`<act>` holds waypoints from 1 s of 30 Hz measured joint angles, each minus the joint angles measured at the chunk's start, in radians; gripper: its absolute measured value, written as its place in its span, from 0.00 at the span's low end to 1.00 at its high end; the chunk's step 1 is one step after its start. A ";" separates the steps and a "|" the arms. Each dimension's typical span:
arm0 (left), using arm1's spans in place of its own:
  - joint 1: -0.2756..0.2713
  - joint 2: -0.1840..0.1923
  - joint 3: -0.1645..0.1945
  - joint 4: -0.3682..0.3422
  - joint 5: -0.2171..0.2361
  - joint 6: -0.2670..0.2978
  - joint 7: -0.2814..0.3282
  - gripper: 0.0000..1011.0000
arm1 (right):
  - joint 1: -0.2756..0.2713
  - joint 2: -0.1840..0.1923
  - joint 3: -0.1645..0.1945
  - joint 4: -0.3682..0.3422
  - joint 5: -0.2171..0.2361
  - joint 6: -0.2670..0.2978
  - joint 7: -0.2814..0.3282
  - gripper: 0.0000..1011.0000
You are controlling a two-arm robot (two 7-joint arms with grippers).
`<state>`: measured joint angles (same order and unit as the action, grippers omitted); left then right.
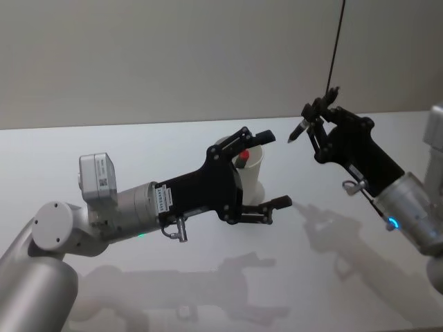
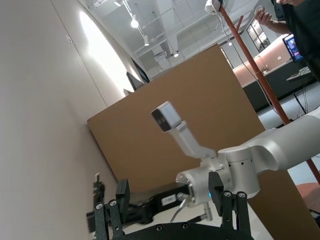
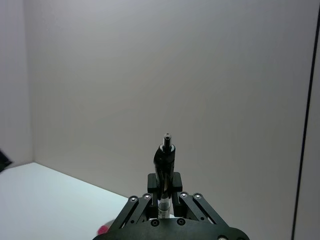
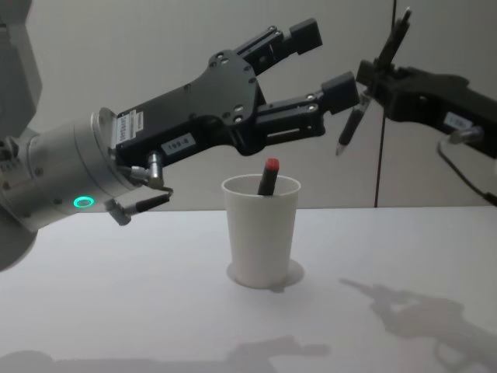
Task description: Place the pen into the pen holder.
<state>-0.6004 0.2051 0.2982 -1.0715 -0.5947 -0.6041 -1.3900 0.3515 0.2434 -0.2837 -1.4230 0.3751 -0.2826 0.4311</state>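
Observation:
The pen holder [image 4: 260, 233] is a white paper cup standing upright on the white table, with a red-capped pen [image 4: 269, 174] leaning inside it. My right gripper [image 4: 376, 74] is shut on a dark pen [image 4: 348, 130], held tilted in the air, tip down, above and to the right of the cup. In the right wrist view the pen [image 3: 165, 157] sticks out between the fingers. My left gripper [image 4: 323, 62] hovers open over the cup with nothing in it. From the head view, the left gripper [image 1: 274, 168] partly covers the cup [image 1: 254, 166], and the held pen [image 1: 299, 130] lies right of it.
The white table [image 4: 404, 249] stretches around the cup, with a plain wall behind. A thin dark seam runs down the wall behind the right gripper. The left arm's body [image 1: 131, 204] reaches in low across the left side.

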 joint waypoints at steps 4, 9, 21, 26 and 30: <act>0.000 0.000 0.000 0.000 0.000 0.000 0.000 0.99 | 0.045 -0.029 -0.007 0.062 -0.048 0.000 -0.044 0.14; 0.000 0.000 0.000 0.000 0.000 0.000 0.000 0.99 | 0.097 -0.060 -0.016 0.130 -0.088 -0.005 -0.067 0.14; 0.000 0.000 0.000 0.000 0.000 0.000 0.000 0.99 | 0.176 -0.111 -0.035 0.226 -0.133 -0.012 -0.071 0.14; 0.000 0.000 0.000 0.000 0.000 0.000 0.000 0.99 | 0.200 -0.129 -0.043 0.250 -0.141 -0.002 -0.062 0.14; 0.000 0.000 0.000 0.000 0.000 0.000 0.000 0.99 | 0.212 -0.138 -0.049 0.260 -0.143 0.014 -0.055 0.14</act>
<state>-0.6005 0.2051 0.2983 -1.0715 -0.5948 -0.6042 -1.3900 0.5637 0.1057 -0.3323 -1.1634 0.2316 -0.2684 0.3757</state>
